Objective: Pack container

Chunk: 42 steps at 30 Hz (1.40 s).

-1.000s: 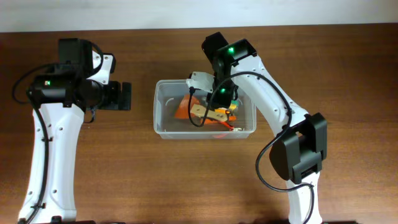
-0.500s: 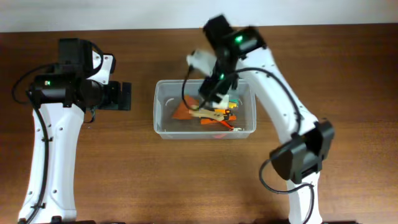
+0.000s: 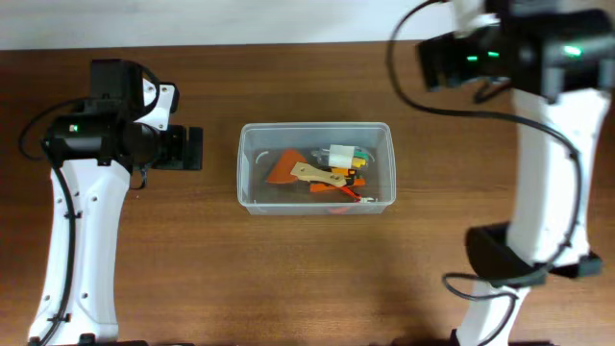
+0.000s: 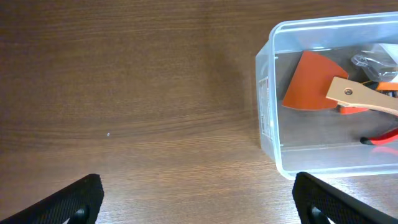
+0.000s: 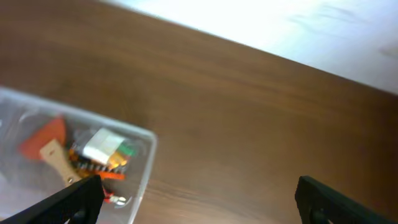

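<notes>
- Broadly, the brown wooden table (image 3: 288,279) fills the overhead view, with a pale strip along its 12 o'clock edge.
- The white left arm (image 3: 82,221) stands on the 9 o'clock side, and the white right arm (image 3: 548,163) rises on the 3 o'clock side.
- The container (image 3: 245,163), a clear rectangular tub with rounded corners, sits upright near the middle of the table with its long sides running from 9 o'clock to 3 o'clock.
- The left tool (image 4: 199,202) is near the container at its 9 o'clock side and apart from it. Its 2 dark fingertips (image 4: 81,196) are spread wide with only bare table between them, so it is released.
- The right tool (image 5: 205,199) is well away from the container, between 1 and 2 o'clock. It is blurred overhead, but in the wrist view its fingertips (image 5: 326,196) stand far apart over bare wood, grasping nothing.
- An orange scraper (image 3: 286,169) lies in the container, with its blade toward 9 o'clock and its light wooden handle toward 3 o'clock.
- A white roll (image 3: 339,156) with a green end lies at 12 o'clock of that handle.
- Thin red handles (image 3: 344,198) show by the 5 o'clock wall, and the tool they belong to is too small to tell.
</notes>
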Each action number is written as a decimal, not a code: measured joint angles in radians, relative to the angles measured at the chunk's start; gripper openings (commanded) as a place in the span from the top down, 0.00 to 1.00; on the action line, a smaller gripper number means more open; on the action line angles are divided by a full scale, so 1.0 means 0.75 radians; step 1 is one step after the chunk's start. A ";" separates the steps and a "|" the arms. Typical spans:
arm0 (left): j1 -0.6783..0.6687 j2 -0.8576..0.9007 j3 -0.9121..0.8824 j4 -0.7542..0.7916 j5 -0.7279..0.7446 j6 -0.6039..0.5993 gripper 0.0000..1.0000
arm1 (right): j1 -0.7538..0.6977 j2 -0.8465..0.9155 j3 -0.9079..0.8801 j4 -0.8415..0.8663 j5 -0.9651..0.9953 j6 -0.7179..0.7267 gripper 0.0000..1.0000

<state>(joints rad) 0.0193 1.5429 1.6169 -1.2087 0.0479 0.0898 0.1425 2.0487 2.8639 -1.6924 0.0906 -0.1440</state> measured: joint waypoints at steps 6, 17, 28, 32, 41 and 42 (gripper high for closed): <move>0.000 0.000 0.000 0.000 0.000 0.000 0.01 | -0.081 -0.340 -0.211 -0.001 0.021 0.063 0.01; 0.000 0.000 0.001 -0.001 0.000 0.000 0.01 | -0.082 -0.954 -1.182 0.128 0.058 0.214 0.01; 0.000 0.001 0.001 -0.001 0.000 0.000 0.01 | -0.082 -1.827 -2.023 0.889 -0.007 0.292 0.01; 0.000 0.000 0.002 -0.001 0.000 0.000 0.01 | -0.082 -2.099 -2.166 0.944 -0.049 0.297 0.02; 0.000 0.000 0.002 -0.001 0.000 0.000 0.01 | -0.082 -2.211 -2.246 0.910 -0.212 0.297 0.01; 0.000 0.000 0.002 -0.001 0.000 0.000 0.01 | -0.082 -2.211 -2.246 0.940 -0.224 0.298 0.02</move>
<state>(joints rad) 0.0193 1.5429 1.6180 -1.2091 0.0479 0.0898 0.0811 0.3908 1.1797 -0.9874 -0.0772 0.0792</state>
